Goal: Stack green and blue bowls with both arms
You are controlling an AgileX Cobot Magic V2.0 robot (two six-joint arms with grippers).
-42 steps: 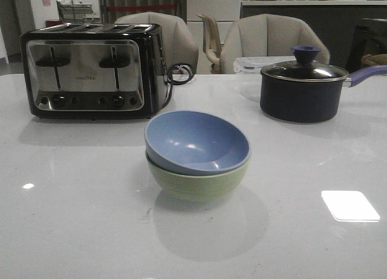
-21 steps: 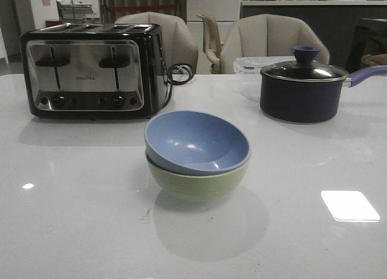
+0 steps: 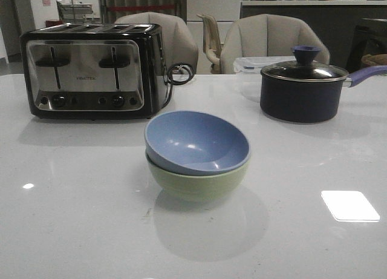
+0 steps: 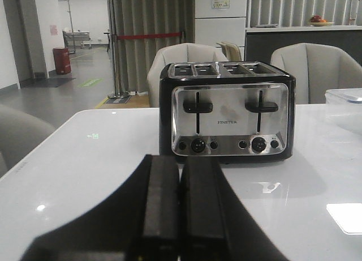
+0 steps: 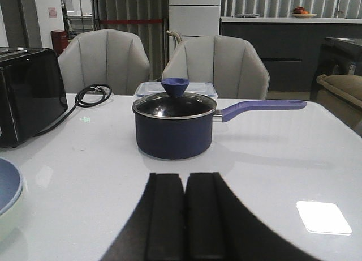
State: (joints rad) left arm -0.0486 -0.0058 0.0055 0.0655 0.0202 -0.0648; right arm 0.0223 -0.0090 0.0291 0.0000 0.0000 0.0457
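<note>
The dusty blue bowl (image 3: 196, 140) sits nested inside the pale green bowl (image 3: 198, 182) at the middle of the white table, tilted slightly. An edge of the same stack, blue bowl (image 5: 8, 184) over green bowl (image 5: 12, 218), shows in the right wrist view. Neither arm appears in the front view. My left gripper (image 4: 180, 162) is shut with nothing between its fingers, held low over the table and facing the toaster. My right gripper (image 5: 185, 179) is also shut and empty, pointing at the saucepan, apart from the bowls.
A black and chrome toaster (image 3: 94, 70) stands at the back left with its cord (image 3: 179, 73) coiled beside it. A dark navy saucepan (image 3: 302, 91) with a glass lid and a purple handle sits at the back right. Grey chairs (image 3: 272, 40) stand behind the table.
</note>
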